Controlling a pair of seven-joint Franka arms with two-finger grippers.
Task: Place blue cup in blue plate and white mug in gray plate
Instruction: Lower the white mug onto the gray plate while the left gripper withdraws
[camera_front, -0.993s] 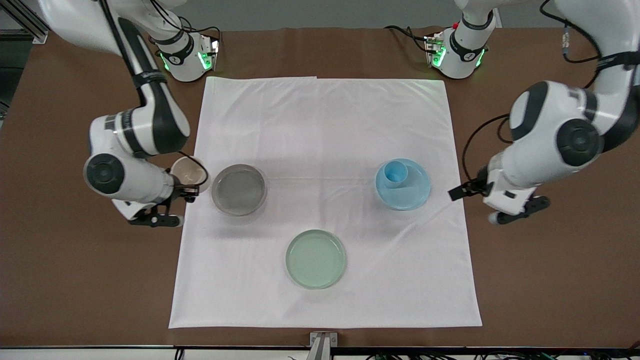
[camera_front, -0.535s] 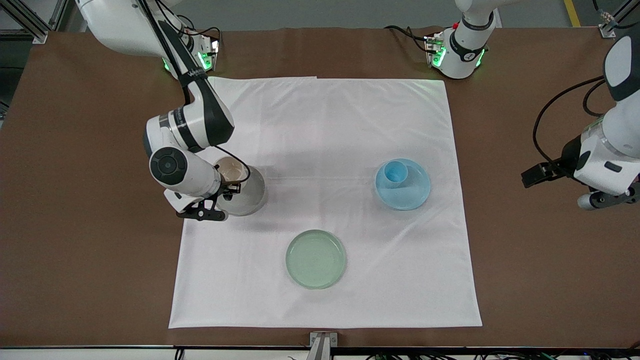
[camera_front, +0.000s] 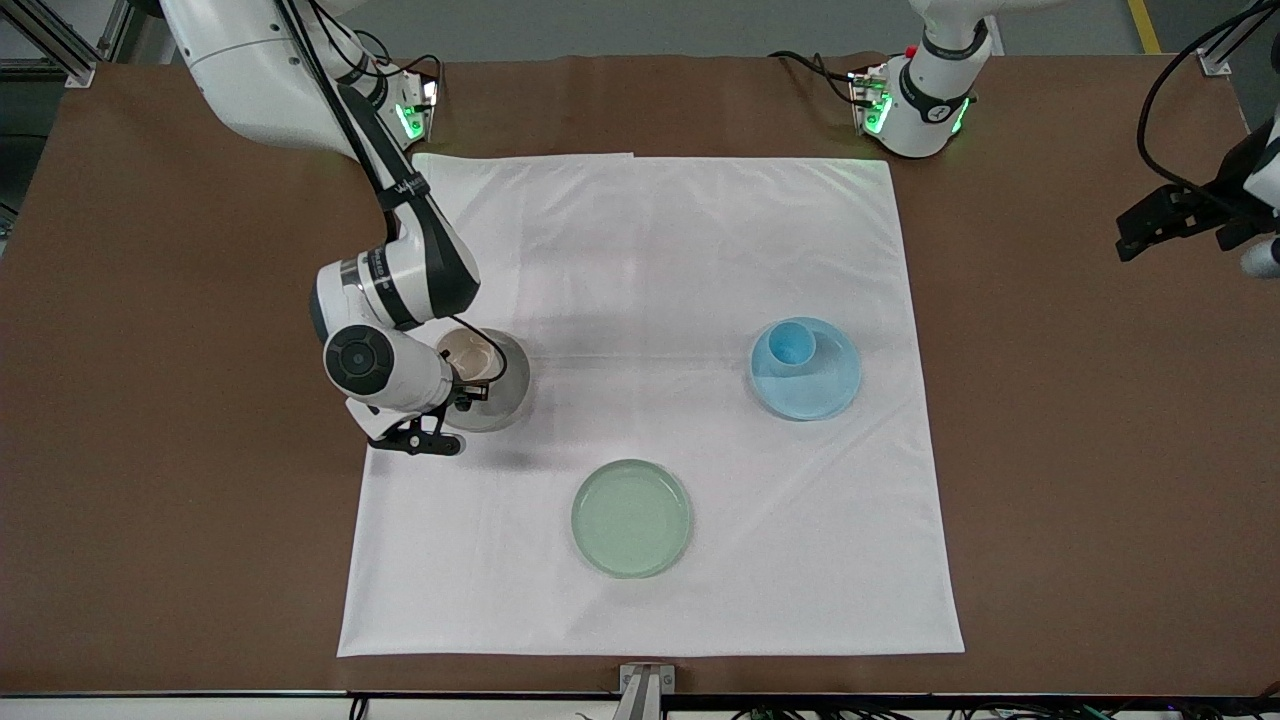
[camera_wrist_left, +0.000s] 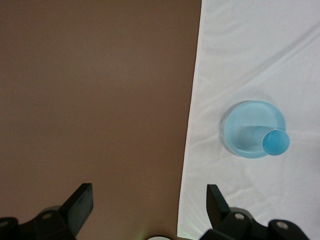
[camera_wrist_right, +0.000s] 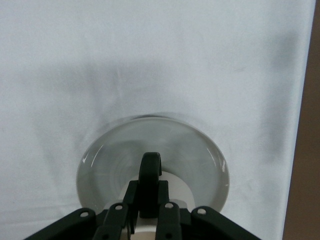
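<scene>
My right gripper is shut on the dark handle of the white mug. It holds the mug upright over the gray plate. I cannot tell whether the mug rests on the plate. In the right wrist view the mug sits between my gripper and the gray plate. The blue cup stands in the blue plate, near its rim. My left gripper is open and empty, high over the bare brown table at the left arm's end. Its view shows the blue cup in the blue plate.
A pale green plate lies on the white cloth, nearer to the front camera than the other two plates. The cloth covers the middle of the brown table.
My right gripper has carried the white mug from beside the gray plate to over it. My left arm has drawn back from the cloth toward its end of the table.
</scene>
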